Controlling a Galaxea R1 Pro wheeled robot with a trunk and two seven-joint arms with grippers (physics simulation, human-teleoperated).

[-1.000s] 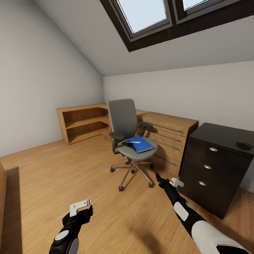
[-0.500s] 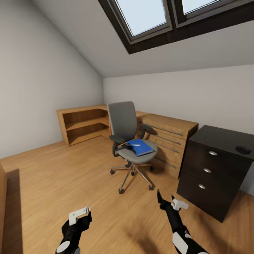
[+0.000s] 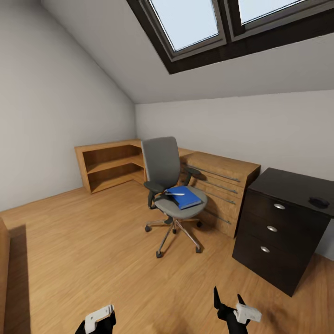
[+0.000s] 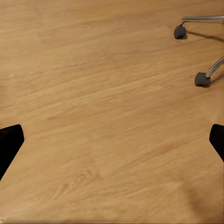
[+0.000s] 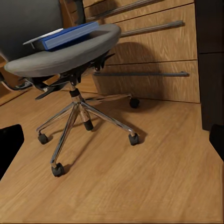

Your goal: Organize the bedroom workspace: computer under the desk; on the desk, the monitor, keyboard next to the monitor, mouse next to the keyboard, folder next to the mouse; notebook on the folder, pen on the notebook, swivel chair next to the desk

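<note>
left fingers (image 4: 10, 142) wide apart over bare wood floor (image 3: 93, 241) | right fingers (image 5: 9, 140) wide apart, low, facing swivel chair (image 3: 172, 185) | open floor around chrome star base | blue folder (image 3: 184, 196) flat on grey seat, long axis toward wooden drawers (image 3: 222, 185) | black desk (image 3: 283, 222) at right, mouse (image 3: 319, 202) on tabletop

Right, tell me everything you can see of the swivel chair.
The swivel chair has a grey padded seat and tall grey backrest, black armrests, and a chrome star base on dark casters. It stands upright on the wooden floor, in front of the light wooden drawer cabinet and apart from the black desk. A blue folder lies on its seat, with something thin and white on top.
</note>
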